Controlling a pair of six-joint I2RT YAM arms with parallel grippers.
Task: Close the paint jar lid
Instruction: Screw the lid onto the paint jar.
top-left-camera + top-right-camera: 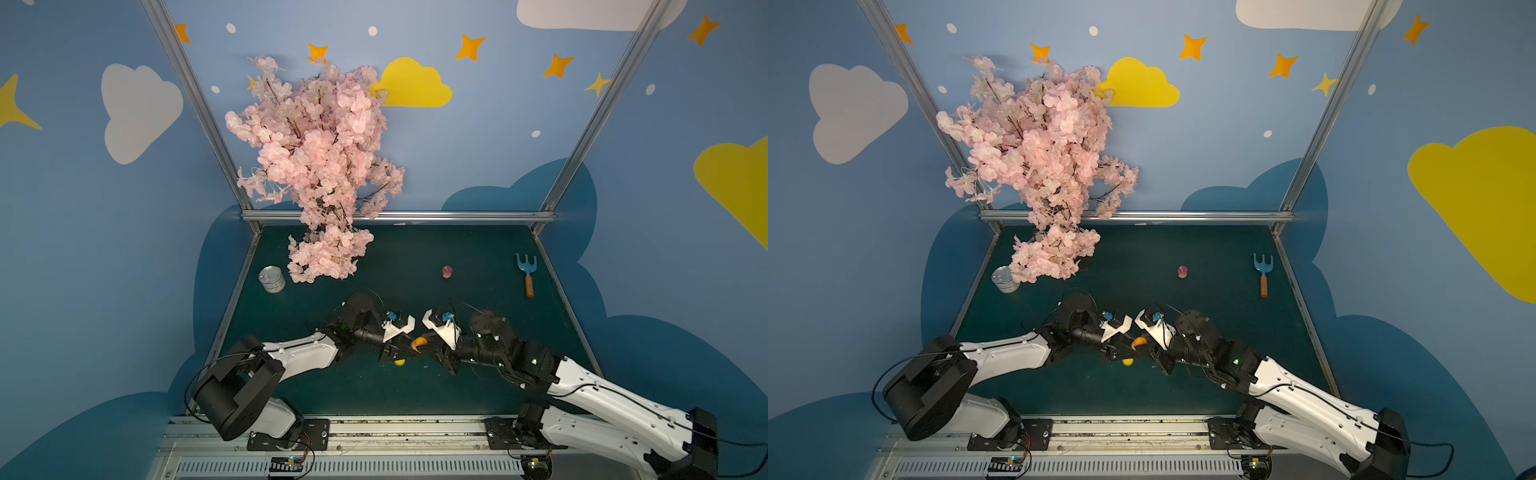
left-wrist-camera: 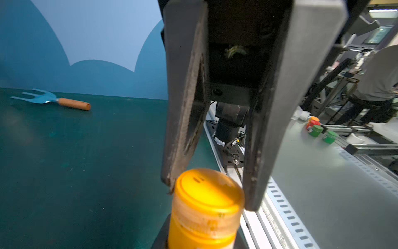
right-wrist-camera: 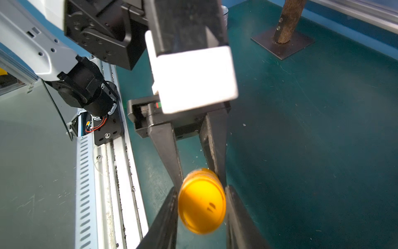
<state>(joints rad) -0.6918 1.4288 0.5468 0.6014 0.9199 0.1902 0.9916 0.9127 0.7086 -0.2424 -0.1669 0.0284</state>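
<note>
Right gripper point(image 2: 207, 193) pinches lid point(image 3: 202, 208); left gripper point(image 3: 199, 174) clamps jar point(image 2: 202, 234).
Garden fork point(image 1: 527, 272), tin can point(image 1: 272, 279) and blossom tree point(image 1: 320, 166) stand well away.

Left end effector point(image 3: 199, 175) meets right end effector point(image 2: 210, 194), clamped.

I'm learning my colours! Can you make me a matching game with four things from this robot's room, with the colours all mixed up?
Things:
1. paint jar lid
2. little rake
3. tin can
4. blossom tree

Colours:
A. pink
B. silver
C. orange-yellow
D. blue with a brown handle

Pairs: 1-C, 2-D, 3-B, 4-A
</note>
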